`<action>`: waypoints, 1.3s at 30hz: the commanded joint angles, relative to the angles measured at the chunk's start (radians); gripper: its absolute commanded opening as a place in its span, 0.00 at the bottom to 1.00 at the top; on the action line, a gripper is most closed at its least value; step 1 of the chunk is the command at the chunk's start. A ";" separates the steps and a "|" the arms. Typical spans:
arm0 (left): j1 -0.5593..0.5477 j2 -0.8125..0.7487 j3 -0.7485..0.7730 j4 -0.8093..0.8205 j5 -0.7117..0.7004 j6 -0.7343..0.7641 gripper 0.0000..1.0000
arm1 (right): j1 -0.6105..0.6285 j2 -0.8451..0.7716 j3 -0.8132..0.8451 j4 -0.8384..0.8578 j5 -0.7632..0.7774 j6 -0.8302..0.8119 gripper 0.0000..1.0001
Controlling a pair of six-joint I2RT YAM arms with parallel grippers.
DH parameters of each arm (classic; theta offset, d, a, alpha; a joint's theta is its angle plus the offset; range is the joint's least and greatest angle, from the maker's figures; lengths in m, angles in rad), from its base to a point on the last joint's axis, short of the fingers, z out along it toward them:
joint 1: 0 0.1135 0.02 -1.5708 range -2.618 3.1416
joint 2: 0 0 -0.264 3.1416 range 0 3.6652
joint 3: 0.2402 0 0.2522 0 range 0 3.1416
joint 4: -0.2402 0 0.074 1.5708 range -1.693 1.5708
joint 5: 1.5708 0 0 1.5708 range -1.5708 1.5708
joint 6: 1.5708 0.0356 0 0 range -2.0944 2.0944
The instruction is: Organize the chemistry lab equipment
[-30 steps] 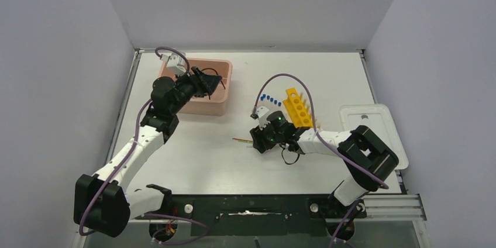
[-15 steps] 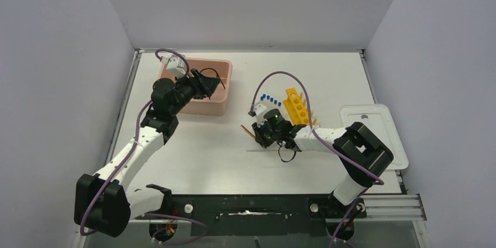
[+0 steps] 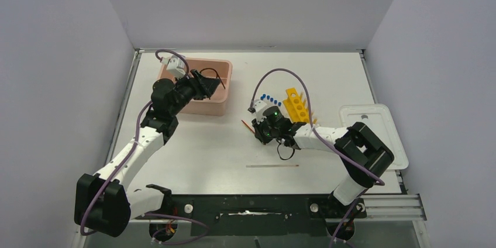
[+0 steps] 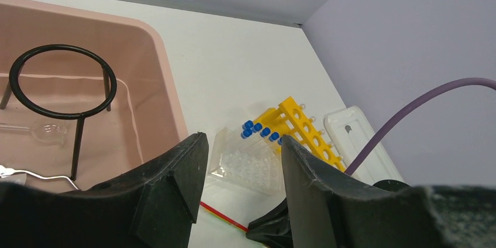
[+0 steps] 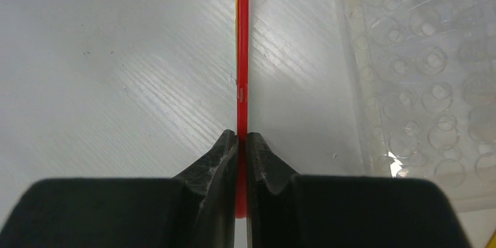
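While the right gripper [image 5: 241, 138] is closed on the red stick [image 5: 242, 37], it should lift gently, avoiding the clear tube rack [image 5: 421, 84].

Open surface [image 3: 210, 143] between pink tub [image 3: 202, 109] and right claw [image 5: 241, 138]. Clear tube rack [image 5: 421, 84] just beside red stick [image 5: 242, 55] in claw, crowding that side. Yellow holed rack [image 3: 297, 107], white lid [image 3: 374, 122] beyond. Black wire ring [image 4: 61, 81] upright, occupying tub interior. 1 loose stick [image 3: 272, 166] on near surface.
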 commanded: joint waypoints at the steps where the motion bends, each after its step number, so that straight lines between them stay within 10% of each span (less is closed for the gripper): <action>1: 0.005 -0.014 0.001 0.068 0.017 -0.012 0.48 | -0.004 -0.053 0.065 0.019 0.031 -0.003 0.00; 11: -0.028 -0.011 -0.026 0.088 0.050 -0.022 0.57 | 0.009 -0.179 0.012 0.038 0.039 0.015 0.00; 17: 0.004 -0.050 -0.028 0.012 -0.046 -0.112 0.78 | 0.017 -0.241 0.096 -0.004 0.014 0.006 0.00; 28: 0.002 -0.075 -0.252 0.554 0.100 -0.332 0.80 | 0.021 -0.329 0.198 0.075 -0.037 0.020 0.00; 39: -0.175 0.082 -0.202 0.672 0.096 -0.311 0.79 | 0.075 -0.360 0.232 0.060 -0.041 0.012 0.00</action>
